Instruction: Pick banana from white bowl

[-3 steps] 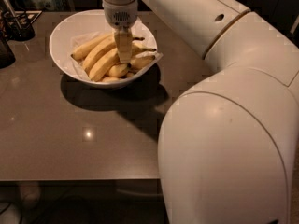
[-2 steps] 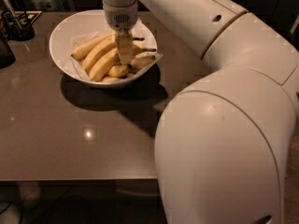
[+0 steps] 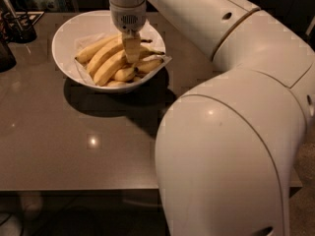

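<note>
One arm, one gripper, down among the fruit.
Nearest, the robot's bulky white arm (image 3: 221, 156) looms over the dark table (image 3: 59, 146). Beyond it the white bowl (image 3: 61, 38) holds a pile of bananas (image 3: 142, 66), and the gripper (image 3: 132, 50) stands in it, against the banana (image 3: 109, 68) lying at the middle. Whether it grips anything I cannot tell. The risk, I judge: a lift drags neighbouring fruit or the paper lining (image 3: 81, 77) out too.
</note>
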Robot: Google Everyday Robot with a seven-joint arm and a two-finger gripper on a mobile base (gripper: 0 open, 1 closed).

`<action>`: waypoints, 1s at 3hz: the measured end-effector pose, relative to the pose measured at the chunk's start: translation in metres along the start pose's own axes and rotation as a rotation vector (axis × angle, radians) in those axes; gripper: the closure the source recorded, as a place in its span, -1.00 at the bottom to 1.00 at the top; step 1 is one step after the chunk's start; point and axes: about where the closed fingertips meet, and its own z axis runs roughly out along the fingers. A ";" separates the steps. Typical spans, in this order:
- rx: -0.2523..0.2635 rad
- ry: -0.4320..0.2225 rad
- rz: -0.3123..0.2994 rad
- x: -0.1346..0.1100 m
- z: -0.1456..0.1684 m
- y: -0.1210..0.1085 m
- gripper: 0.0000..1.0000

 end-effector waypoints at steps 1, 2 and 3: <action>-0.001 -0.011 -0.011 0.000 0.005 0.004 0.64; -0.003 -0.016 -0.016 0.001 0.005 0.006 1.00; -0.003 -0.016 -0.016 0.001 0.005 0.006 1.00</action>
